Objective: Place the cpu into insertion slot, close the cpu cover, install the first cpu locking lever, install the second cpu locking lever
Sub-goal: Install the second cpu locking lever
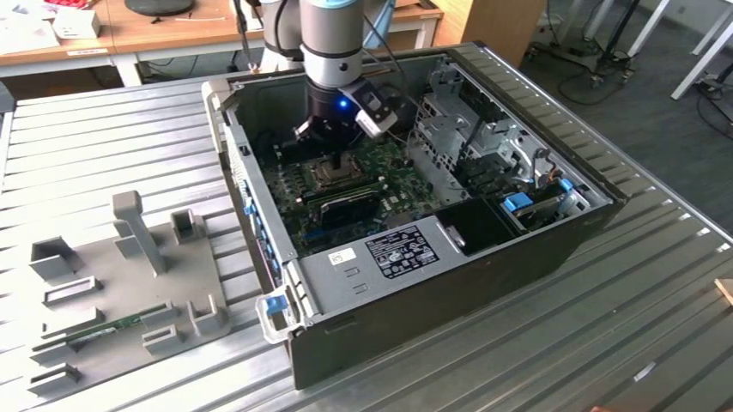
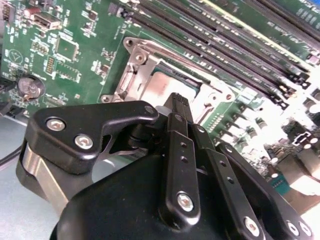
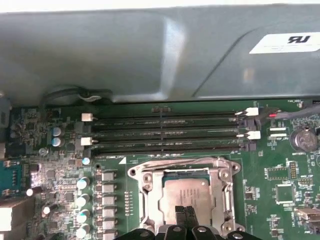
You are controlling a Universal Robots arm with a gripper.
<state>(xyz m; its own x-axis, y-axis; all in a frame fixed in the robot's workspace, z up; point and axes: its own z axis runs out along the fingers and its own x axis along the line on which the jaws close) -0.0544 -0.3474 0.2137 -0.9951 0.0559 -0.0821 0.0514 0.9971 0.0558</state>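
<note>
Open computer case [image 1: 538,249] on slatted metal table [image 1: 103,154], grey fixture tray [image 1: 126,309] beside it

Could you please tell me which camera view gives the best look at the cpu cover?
The first wrist view: the cpu cover faces the camera, its silvery frame lying around the cpu. In the second wrist view the cover is slanted and partly hidden behind the claw. In the exterior view it is a tiny patch under the arm.

I see cpu [image 3: 186,196]: dull grey metallic top | cpu cover [image 3: 220,192]: silvery | motherboard [image 3: 280,170]: green | memory slots [image 3: 165,132]: black | gripper [image 2: 181,107]: black, silver screws | table [image 1: 103,154]: ribbed grey metal
</note>
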